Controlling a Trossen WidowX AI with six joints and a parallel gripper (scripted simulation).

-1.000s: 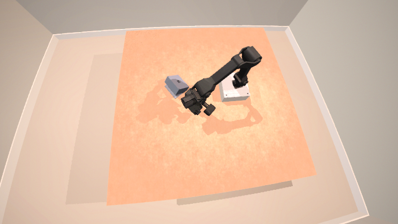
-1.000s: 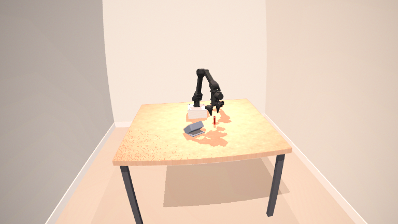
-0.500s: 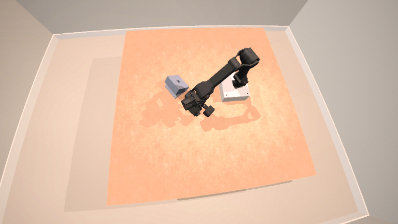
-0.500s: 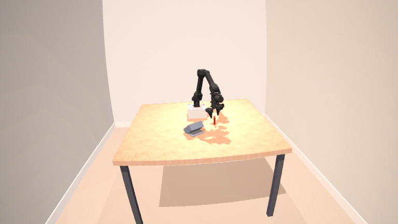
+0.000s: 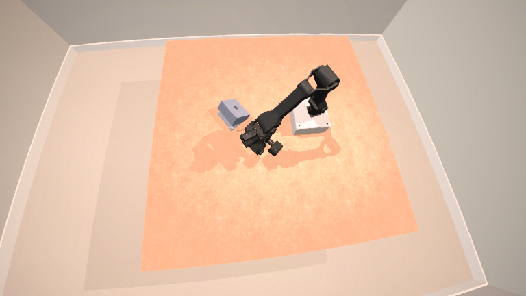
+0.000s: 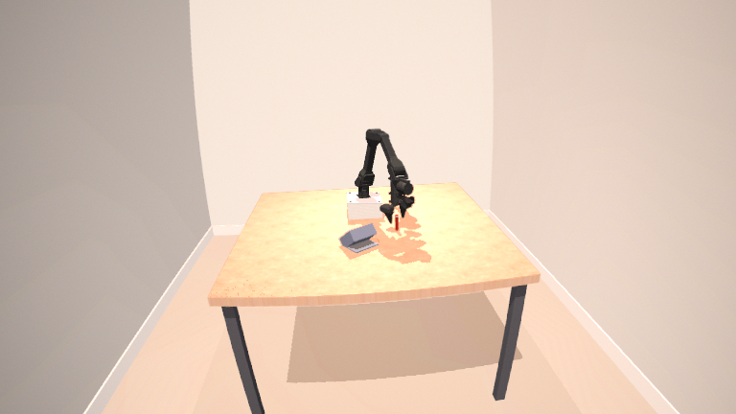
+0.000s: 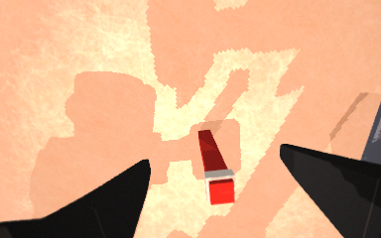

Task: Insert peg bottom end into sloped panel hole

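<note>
The red peg stands upright on the table; its flat-sided, square-looking top and a pale band below it show in the wrist view. In the top view the arm hides it. My gripper is open and points down over the peg, with the peg between the two spread fingers in the wrist view and touching neither. The grey-blue sloped panel has one small dark, square-looking hole in its face. Only the panel's edge shows at the right of the wrist view.
The sloped panel stands close beside the gripper, on the left in the top and exterior views. The white base block carries the arm behind. The arm's shadows fall across the table around the peg.
</note>
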